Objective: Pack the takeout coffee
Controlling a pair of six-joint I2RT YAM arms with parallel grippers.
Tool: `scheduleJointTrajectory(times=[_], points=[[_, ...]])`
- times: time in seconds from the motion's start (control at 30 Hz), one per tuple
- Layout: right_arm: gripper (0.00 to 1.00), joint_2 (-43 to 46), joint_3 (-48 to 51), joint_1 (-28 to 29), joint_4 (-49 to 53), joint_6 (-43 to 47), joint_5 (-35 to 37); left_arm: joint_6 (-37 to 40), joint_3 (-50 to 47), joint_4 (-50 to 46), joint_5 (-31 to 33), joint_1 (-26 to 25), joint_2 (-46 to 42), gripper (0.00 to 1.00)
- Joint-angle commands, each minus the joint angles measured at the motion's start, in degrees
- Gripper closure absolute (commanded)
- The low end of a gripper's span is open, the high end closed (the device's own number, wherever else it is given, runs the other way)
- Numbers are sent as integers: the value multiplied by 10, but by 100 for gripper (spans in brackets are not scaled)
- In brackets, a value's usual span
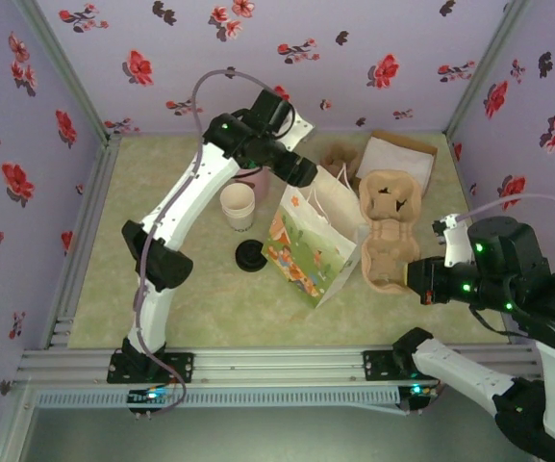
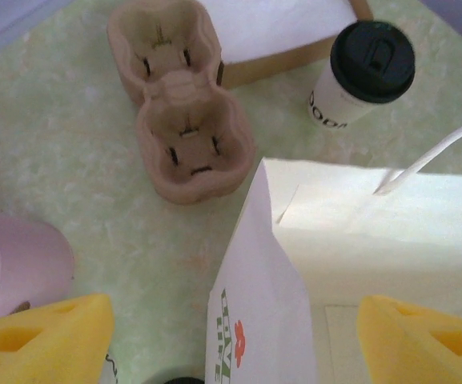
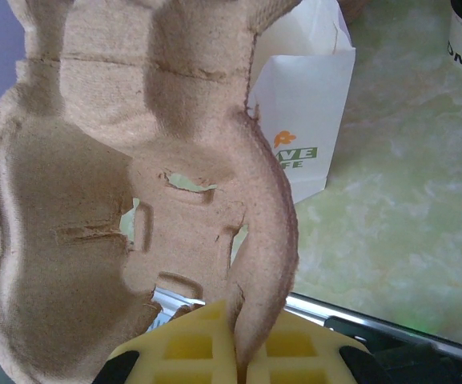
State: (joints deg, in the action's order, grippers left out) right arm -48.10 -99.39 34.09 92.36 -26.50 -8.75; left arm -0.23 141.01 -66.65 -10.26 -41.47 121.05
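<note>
left jaws: my left gripper (image 2: 231, 320) is wide open, with nothing between the yellow fingers (image 2: 46, 336). It hangs over the top edge of the paper bag (image 2: 351, 240), far middle of the table (image 1: 162, 298).
right jaws: my right gripper (image 3: 239, 340) is clamped shut, pinching the near wall of the pulp carrier (image 3: 94, 200). I judge the carrier is lifted off the table. Exact tilt is hard to tell. Pockets are empty.
takeout coffee: the takeout coffee (image 2: 364, 74) stands upright on the table with its black lid on, just beside the corner of the box (image 2: 283, 62), on the far side of the bag. Neither gripper touches it. The right wrist view catches its edge past the bag, well apart from the carrier I hold.
bag: standing upright, right of middle, between my two arms. Cannot tell if anything is inside.
clutter: a second carrier (image 2: 184, 132) lies flat and empty, left of the box. A pink cup (image 2: 14, 268) is near my left fingers. A cup stack (image 1: 239, 204) and a loose black lid (image 1: 250, 256) sit left of the bag. I judge none of these are mine to pack.
done: carrier in hand, bag standing ready.
left: seat the coffee in a pocket, then get the loaded carrier into the bag.
progress: early, I judge, since the coffee itself is untouched.
risk: the thin pulp wall may flex in my pinch once the cup is in.
</note>
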Motion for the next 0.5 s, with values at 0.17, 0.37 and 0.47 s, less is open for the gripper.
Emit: scheduleJointTrajectory(times=[0.17,0.37,0.47], points=[[100,4,7,-4,5,19,8,19,-5,-27,3,-2,24,30],[100,3,10,-4,6,19,8,23,-2,-27,2,-1,19,43],[100,1,8,-4,7,22,9,25,0,-29,-1,-2,13,51]])
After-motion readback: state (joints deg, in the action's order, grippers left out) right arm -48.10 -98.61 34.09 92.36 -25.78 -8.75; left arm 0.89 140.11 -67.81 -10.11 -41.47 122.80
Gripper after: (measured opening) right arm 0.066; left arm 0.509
